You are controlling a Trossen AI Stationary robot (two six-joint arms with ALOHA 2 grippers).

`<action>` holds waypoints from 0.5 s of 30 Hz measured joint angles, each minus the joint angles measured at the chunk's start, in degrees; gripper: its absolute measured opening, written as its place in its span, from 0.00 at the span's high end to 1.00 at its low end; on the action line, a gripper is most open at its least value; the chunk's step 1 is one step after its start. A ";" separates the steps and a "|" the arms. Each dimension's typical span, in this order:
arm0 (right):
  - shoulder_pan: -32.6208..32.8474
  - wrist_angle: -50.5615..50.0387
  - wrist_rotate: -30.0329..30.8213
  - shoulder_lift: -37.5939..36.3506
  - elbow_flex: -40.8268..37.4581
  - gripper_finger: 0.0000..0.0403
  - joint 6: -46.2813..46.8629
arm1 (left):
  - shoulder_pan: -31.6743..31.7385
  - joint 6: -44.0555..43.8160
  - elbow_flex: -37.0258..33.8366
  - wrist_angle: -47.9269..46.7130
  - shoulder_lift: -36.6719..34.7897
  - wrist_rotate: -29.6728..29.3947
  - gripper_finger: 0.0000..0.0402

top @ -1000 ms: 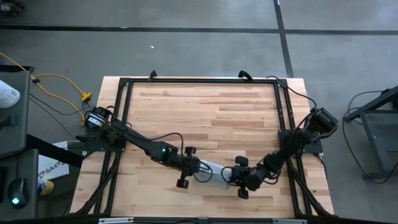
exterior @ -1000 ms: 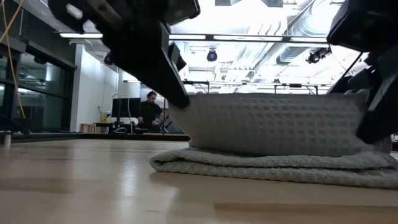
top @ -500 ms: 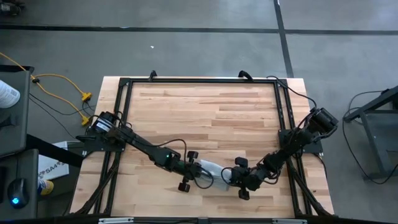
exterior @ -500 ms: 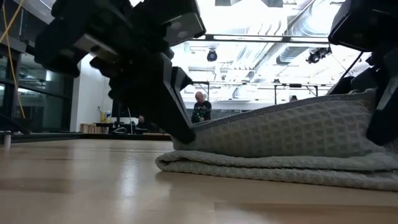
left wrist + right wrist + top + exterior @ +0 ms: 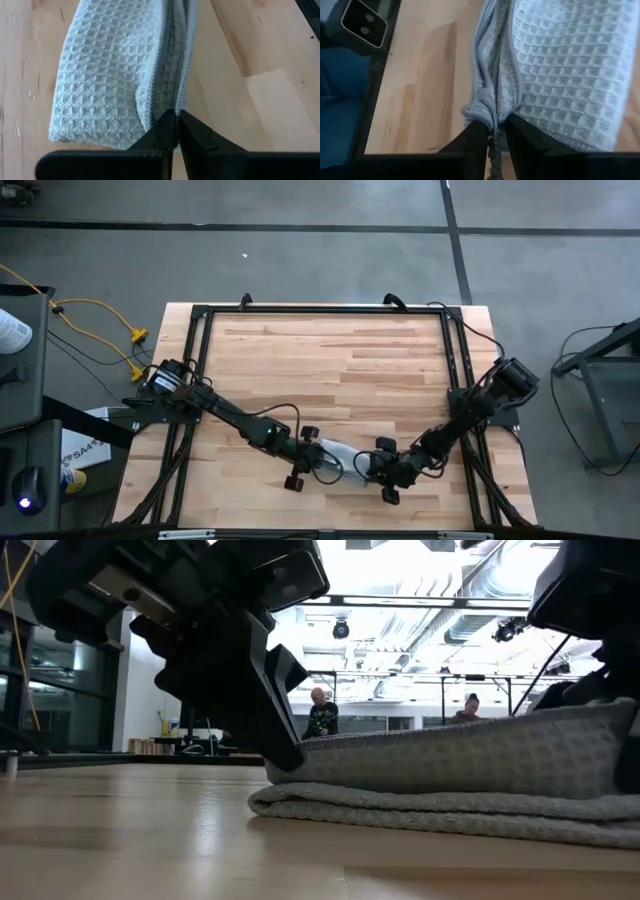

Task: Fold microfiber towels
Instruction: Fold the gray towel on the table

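Note:
The light grey-blue microfiber towel lies folded in a narrow stack near the near edge of the wooden table. Its lower layers rest flat on the wood. The top layer sags just above them between my two grippers. My left gripper is shut on the towel's left end, and also shows in the low view and in its own wrist view. My right gripper is shut on the right end. My left gripper pinches the hemmed edge at the towel's left end between its two fingertips. Several layers run together there. The fingers slant down from the table's left. The held end sits low on the stack. My right gripper pinches a bunched bit of edge at the towel's right end between its fingertips, which stand slightly apart with cloth in the gap. The fingers slant down from the table's right. That end of the top layer stays a little raised.
A black frame runs round the tabletop, with each arm's base at a side rail. The wood beyond the towel toward the far edge is bare. In the room behind the table two people show.
My left gripper has sunk toward the table with its end of the towel. The top layer, arched high over the stack a second ago, has come down, its left end first, and now lies low over the lower layers. My right gripper has shifted slightly.

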 joint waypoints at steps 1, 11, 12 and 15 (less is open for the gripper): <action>0.00 1.06 -0.24 0.67 0.00 0.84 -0.12 | -0.18 -0.26 0.00 0.03 0.00 0.00 0.95; 0.00 3.39 -1.83 1.83 0.07 0.70 -0.10 | -0.74 -2.60 0.00 0.25 0.00 -0.45 0.95; 0.00 3.41 -2.01 1.83 0.07 0.68 -0.10 | -0.73 -2.75 0.00 0.26 0.00 -0.46 0.95; 0.00 3.43 -2.15 1.83 0.07 0.64 -0.10 | -0.75 -2.78 0.00 0.26 0.00 -0.44 0.95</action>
